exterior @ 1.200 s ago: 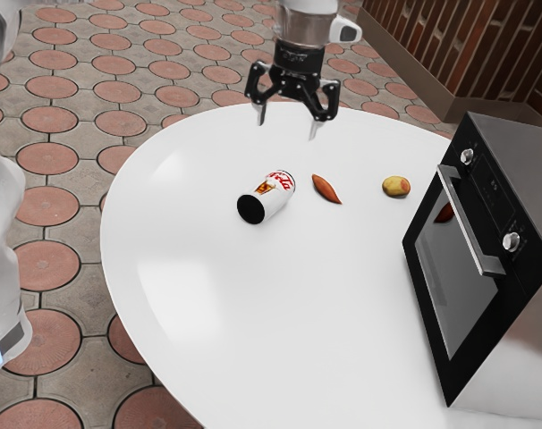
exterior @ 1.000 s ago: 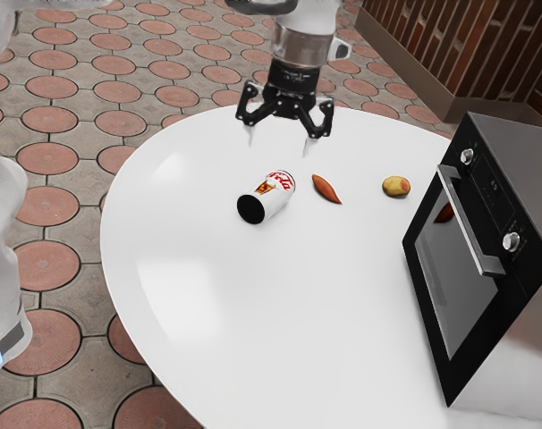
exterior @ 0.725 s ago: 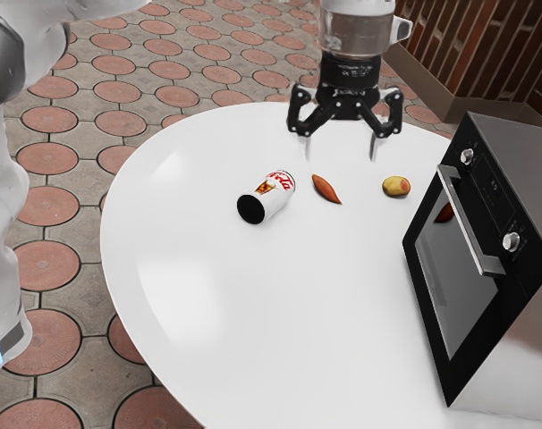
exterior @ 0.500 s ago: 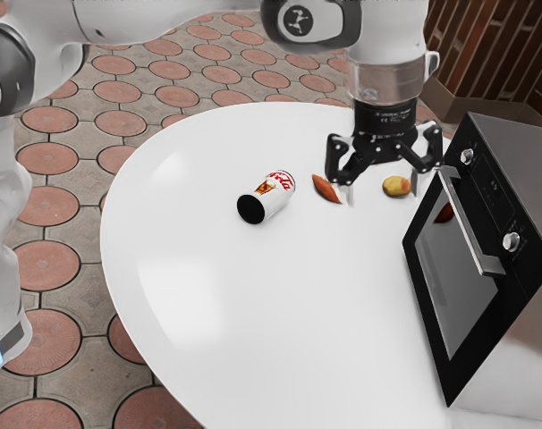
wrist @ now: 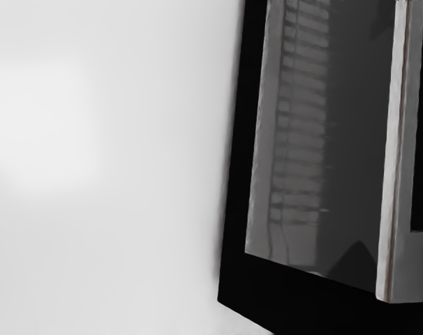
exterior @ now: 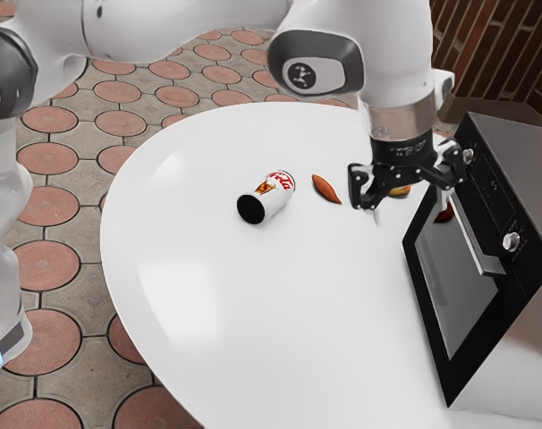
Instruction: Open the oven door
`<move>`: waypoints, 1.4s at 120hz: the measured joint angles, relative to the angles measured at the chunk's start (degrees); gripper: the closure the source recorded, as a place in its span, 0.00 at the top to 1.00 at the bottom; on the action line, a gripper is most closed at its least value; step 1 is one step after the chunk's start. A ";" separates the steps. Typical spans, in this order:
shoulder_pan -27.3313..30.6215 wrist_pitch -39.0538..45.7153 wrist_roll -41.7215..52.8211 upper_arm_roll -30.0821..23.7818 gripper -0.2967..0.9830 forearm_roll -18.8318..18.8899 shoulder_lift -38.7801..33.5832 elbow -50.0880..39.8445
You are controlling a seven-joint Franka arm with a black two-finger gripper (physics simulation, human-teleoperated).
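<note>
You see the gripper (exterior: pixel 413 211) shifted closer to the oven door (exterior: pixel 457 281) | jaws spread wide, empty | handle (exterior: pixel 478 243) near them, door closed

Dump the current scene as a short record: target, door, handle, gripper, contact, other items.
target: black-and-silver box-shaped oven on white rounded table
door: dark glass-fronted door, shut
handle: straight silver metal bar
gripper: black two-finger gripper, open, at the handle's far end in the exterior view
contact: cannot tell
others: white can with red lettering, on its side; reddish-brown tapered vegetable; yellowish roundish fruit, partly hidden by gripper
</note>
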 joint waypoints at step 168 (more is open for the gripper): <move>11.45 13.70 22.47 1.55 0.77 -8.09 14.76 5.39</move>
